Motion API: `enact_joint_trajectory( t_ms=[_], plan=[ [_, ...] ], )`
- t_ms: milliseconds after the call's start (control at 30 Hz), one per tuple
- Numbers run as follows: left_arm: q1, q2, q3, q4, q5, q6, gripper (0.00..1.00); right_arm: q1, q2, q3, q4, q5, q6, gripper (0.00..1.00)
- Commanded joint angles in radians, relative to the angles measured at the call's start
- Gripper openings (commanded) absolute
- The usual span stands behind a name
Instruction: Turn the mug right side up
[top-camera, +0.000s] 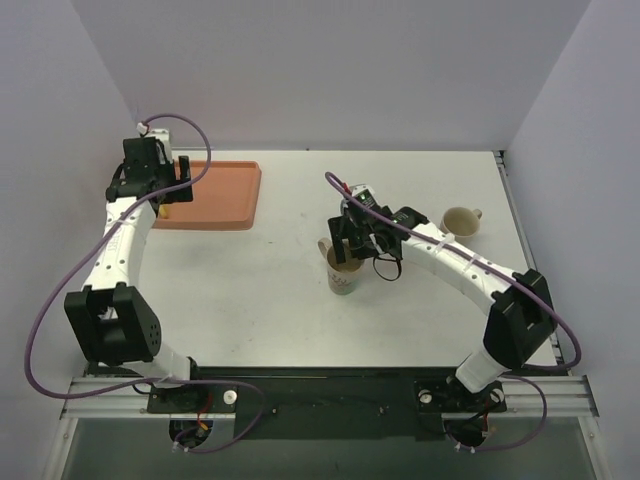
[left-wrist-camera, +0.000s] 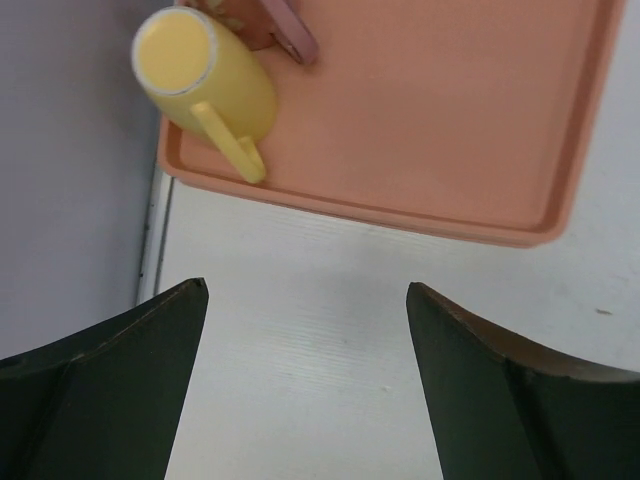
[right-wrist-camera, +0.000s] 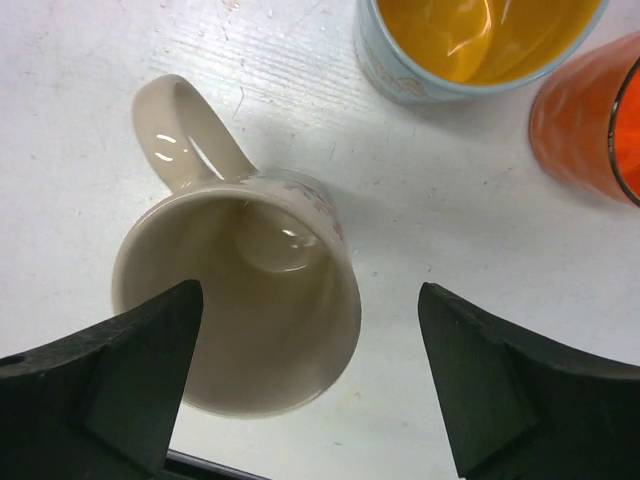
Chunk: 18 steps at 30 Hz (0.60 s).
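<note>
Both arms outstretched, right jaws above upright mug

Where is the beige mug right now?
Top view: the beige mug stands upright near mid-table, directly under the open right pincer, right of the orange tray.

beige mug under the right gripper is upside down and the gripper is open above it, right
No, the beige mug is right side up: the right wrist view looks into its hollow inside. The right gripper is open above it, as you said.
</note>
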<state>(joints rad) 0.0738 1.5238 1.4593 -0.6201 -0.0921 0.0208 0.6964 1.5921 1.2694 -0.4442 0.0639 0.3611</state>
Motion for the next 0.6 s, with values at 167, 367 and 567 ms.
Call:
enact_joint_trajectory(
  t_ms=[167, 367, 567],
  plan=[
    [0.030, 0.197, -0.004, 0.304, -0.352, -0.108, 0.82, 0.029, -0.262, -0.030, 0.001, 0.200, -0.065, 0.91],
    [0.078, 0.243, -0.053, 0.442, -0.364, -0.228, 0.79, 0.000, -0.399, -0.183, 0.105, 0.316, -0.111, 0.93],
    [0.121, 0.348, 0.006, 0.408, -0.307, -0.255, 0.65, -0.017, -0.423, -0.252, 0.168, 0.315, -0.134, 0.94]
  ],
)
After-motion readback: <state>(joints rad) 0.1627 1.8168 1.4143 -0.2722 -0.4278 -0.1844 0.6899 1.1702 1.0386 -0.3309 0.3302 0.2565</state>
